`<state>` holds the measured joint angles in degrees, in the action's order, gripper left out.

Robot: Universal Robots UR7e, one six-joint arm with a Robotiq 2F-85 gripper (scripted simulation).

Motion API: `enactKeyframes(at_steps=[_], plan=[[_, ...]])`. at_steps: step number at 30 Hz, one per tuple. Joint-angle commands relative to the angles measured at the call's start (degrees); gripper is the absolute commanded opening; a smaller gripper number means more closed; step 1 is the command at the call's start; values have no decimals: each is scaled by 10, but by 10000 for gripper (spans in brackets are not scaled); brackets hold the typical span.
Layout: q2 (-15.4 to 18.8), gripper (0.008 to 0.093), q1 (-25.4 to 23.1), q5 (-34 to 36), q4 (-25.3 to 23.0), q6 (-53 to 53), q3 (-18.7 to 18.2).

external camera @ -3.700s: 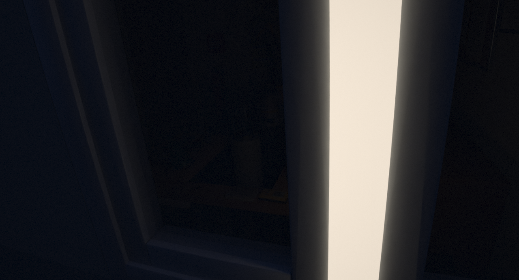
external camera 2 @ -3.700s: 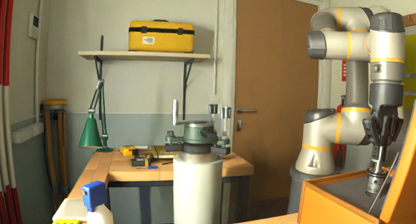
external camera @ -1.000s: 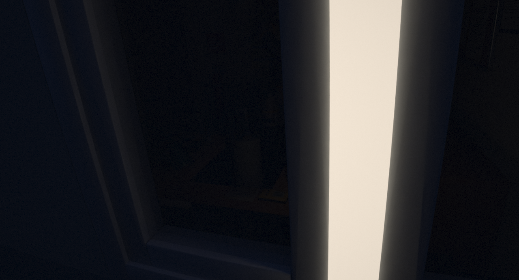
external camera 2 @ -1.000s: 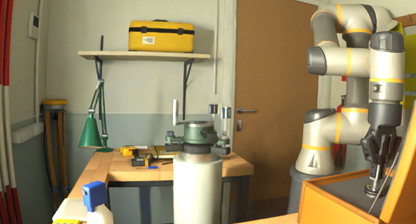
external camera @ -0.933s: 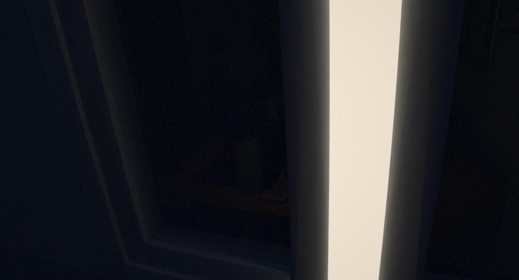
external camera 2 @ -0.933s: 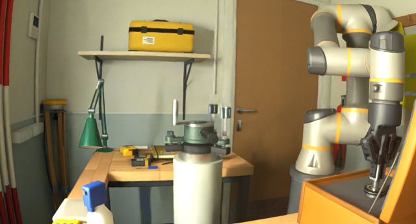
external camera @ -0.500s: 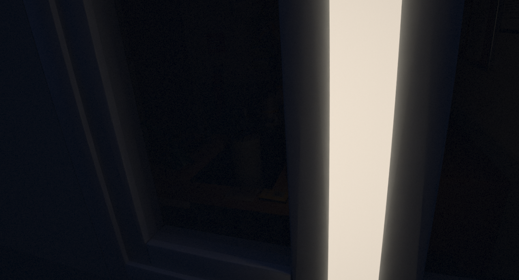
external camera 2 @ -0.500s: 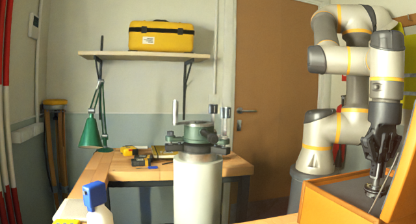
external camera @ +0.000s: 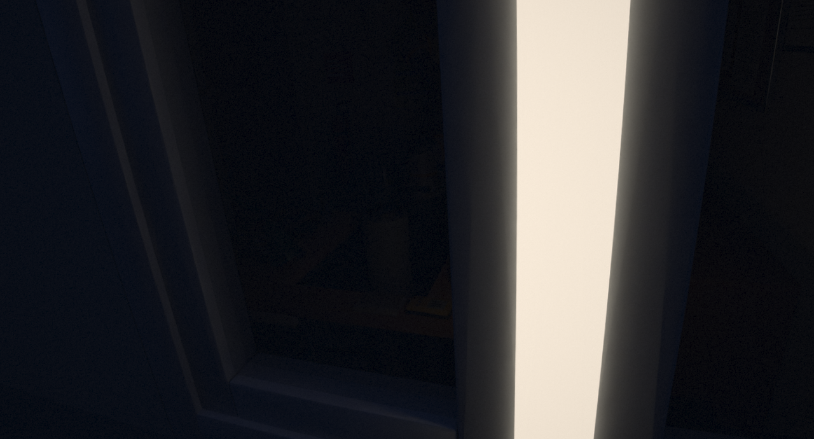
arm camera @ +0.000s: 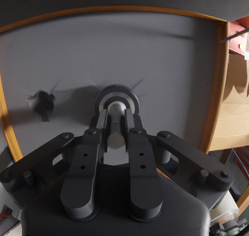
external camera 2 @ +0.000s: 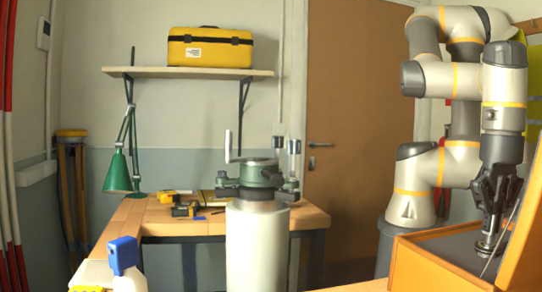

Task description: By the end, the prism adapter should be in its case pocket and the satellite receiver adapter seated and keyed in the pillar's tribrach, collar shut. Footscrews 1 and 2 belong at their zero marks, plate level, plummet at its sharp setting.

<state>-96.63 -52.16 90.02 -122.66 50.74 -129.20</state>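
Observation:
The prism adapter (arm camera: 115,115), a grey metal stem on a round dark flange, stands upright on the grey foam of the open orange case (external camera 2: 449,254) at the lower right. I hold its stem between the fingers of my gripper (arm camera: 115,125), which points straight down into the case (external camera 2: 489,237). A second keyed pocket (arm camera: 41,105) in the foam lies to the left and is empty. The green tribrach (external camera 2: 254,177) sits on the white pillar (external camera 2: 256,245) in the room's middle, its top socket empty. The side camera shows only darkness and a bright strip.
The wooden workbench (external camera 2: 203,216) behind the pillar carries a green lamp (external camera 2: 120,169), small yellow devices and a book. A yellow case (external camera 2: 209,46) sits on the wall shelf. The orange case's raised lid (external camera 2: 523,224) stands just right of my gripper, with a thin stay rod beside it.

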Motion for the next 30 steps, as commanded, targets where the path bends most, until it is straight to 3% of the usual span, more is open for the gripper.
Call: enactKeyframes(at_steps=[1,30], plan=[[1,80,1,3,-3,0,-1],[4,80,0,2,-9,0,-4]])
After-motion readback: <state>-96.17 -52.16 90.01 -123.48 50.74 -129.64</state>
